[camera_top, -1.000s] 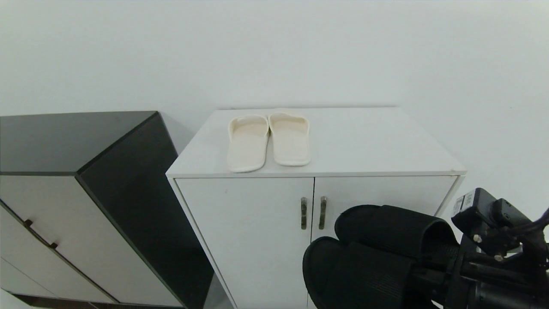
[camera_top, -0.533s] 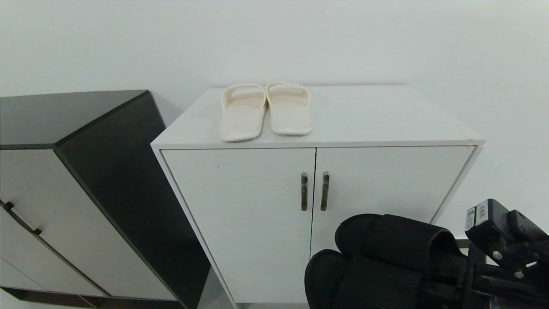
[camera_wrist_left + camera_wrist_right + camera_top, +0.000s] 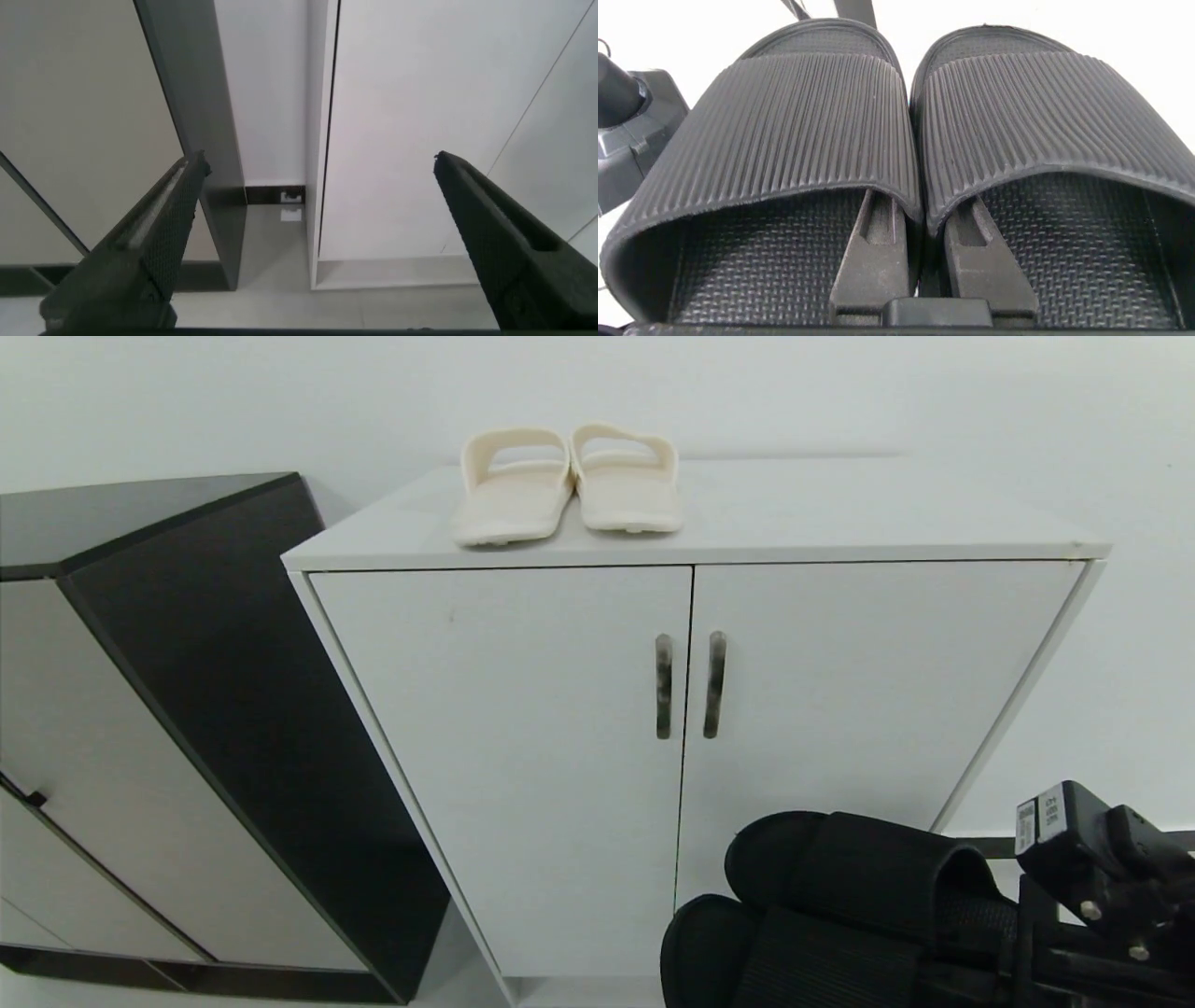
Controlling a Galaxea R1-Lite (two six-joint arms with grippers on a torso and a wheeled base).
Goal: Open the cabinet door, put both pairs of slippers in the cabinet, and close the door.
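My right gripper [image 3: 920, 219] is clamping the black slippers [image 3: 831, 896]. One finger is going under each strap and the two are pinching the pair's inner walls together, so that hand is taken. It is hanging low, near and to the right, in front of the right door [image 3: 859, 691] of the white cabinet [image 3: 840, 513]. My left gripper [image 3: 320, 163] is spread wide and holding nothing. It is facing the gap between the white cabinet's left side and the dark cabinet [image 3: 187, 709] standing just beside it on the left. Both doors are sitting shut with the seam down the middle, and two handles are flanking that seam: left handle [image 3: 663, 686] and right handle [image 3: 715, 683], both upright bars with the long axis vertical, just beside each other. The cream slippers [image 3: 569, 481] are lying side by side on the cabinet top toward its left, straps at the far end. As I am judging it, the coming move is turning on one thing: a door has to open first and only the left hand is free. The handles are lying to the right of where that gripper is facing, so it is needing to swing right toward the seam and close across a vertical bar, fingers level rather than stacked. The black pair is hanging close in front of the right door, so I am reckoning the left door [image 3: 504, 737] is the safer one to pull — otherwise the right arm is risking sitting in the swing path.
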